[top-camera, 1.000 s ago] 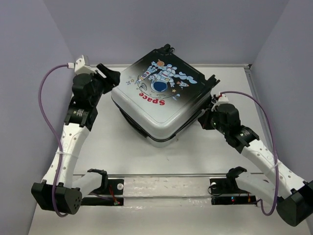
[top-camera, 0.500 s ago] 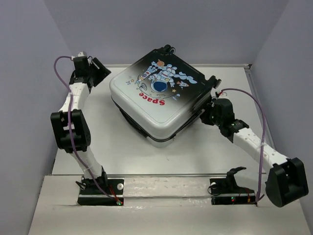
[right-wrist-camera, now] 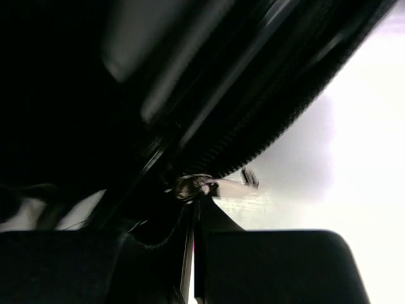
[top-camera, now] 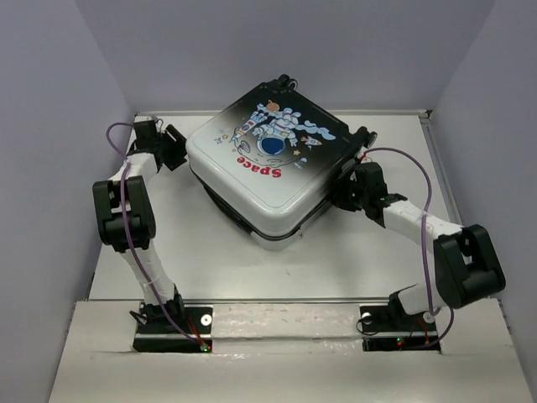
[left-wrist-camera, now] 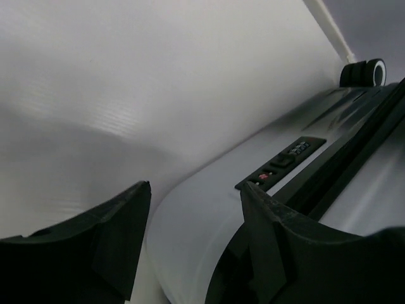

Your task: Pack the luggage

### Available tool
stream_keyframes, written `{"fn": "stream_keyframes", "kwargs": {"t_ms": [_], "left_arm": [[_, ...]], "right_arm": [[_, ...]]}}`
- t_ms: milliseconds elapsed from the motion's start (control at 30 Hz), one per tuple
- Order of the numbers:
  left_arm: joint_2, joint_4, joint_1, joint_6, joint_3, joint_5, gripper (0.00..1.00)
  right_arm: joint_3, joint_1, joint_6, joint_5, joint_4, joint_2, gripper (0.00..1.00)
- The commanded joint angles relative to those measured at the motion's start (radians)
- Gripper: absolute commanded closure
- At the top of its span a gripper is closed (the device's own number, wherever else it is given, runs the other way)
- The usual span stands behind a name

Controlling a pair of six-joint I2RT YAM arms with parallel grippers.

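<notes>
The luggage [top-camera: 268,164] lies flat and closed mid-table, astronaut and red "Space" print facing up. My left gripper [top-camera: 176,149] is open at its left corner. In the left wrist view the white shell corner [left-wrist-camera: 196,228] sits between the spread fingers [left-wrist-camera: 114,234], beyond their tips, with the combination lock [left-wrist-camera: 281,163] and a caster wheel [left-wrist-camera: 364,71] further on. My right gripper [top-camera: 347,191] is shut against the right side. In the right wrist view its closed tips [right-wrist-camera: 197,202] meet the metal zipper pull [right-wrist-camera: 218,185] under the zipper teeth [right-wrist-camera: 278,120]. Whether the pull is pinched I cannot tell.
Purple walls [top-camera: 59,126] close in the white table [top-camera: 201,252] on three sides. The arm bases stand on a rail [top-camera: 285,323] at the near edge. Purple cables [top-camera: 424,193] loop off both wrists. Both elbows are raised beside the luggage.
Both arms folded up, elbows rising toward the luggage. The right gripper slid left and back along the luggage's side. The luggage shifted slightly left. The left gripper came down to the left corner.
</notes>
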Motion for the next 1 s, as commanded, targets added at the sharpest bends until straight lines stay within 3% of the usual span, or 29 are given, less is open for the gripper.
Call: {"fn": "stream_keyframes", "kwargs": {"t_ms": [0, 267, 333, 400, 500, 567, 700, 767, 833, 867, 967], "left_arm": [[-0.127, 0.078, 0.000, -0.027, -0.140, 0.016, 0.30], [-0.315, 0.219, 0.000, -0.093, -0.486, -0.015, 0.31], [-0.383, 0.239, 0.000, -0.109, -0.555, -0.029, 0.31], [-0.440, 0.233, 0.003, -0.110, -0.570, -0.046, 0.31], [-0.499, 0.151, 0.061, -0.084, -0.517, -0.058, 0.29], [-0.535, 0.100, 0.089, -0.040, -0.448, -0.085, 0.28], [-0.628, -0.032, 0.152, -0.006, -0.346, -0.171, 0.20], [-0.680, -0.029, 0.154, -0.030, -0.358, -0.140, 0.21], [-0.725, 0.002, 0.148, -0.049, -0.429, -0.078, 0.31], [-0.775, 0.003, 0.125, -0.046, -0.503, -0.063, 0.52], [-0.868, 0.002, 0.059, -0.002, -0.685, -0.029, 0.80]], "right_arm": [[0.184, 0.010, -0.037, -0.209, 0.336, 0.126, 0.93], [0.311, -0.037, -0.103, -0.393, 0.361, 0.199, 0.92], [0.299, -0.048, -0.114, -0.401, 0.346, 0.174, 0.87], [0.281, -0.048, -0.129, -0.393, 0.287, 0.144, 0.81], [0.203, -0.057, -0.172, -0.379, 0.190, 0.055, 0.63], [0.140, -0.057, -0.196, -0.318, 0.150, -0.007, 0.62], [-0.032, -0.057, -0.186, -0.296, 0.110, -0.168, 0.65], [-0.111, -0.057, -0.161, -0.385, 0.128, -0.238, 0.90], [-0.164, -0.045, -0.146, -0.451, 0.166, -0.278, 0.93], [-0.204, -0.024, -0.144, -0.491, 0.188, -0.315, 0.93], [-0.251, 0.015, -0.163, -0.497, 0.203, -0.358, 0.91]]}}
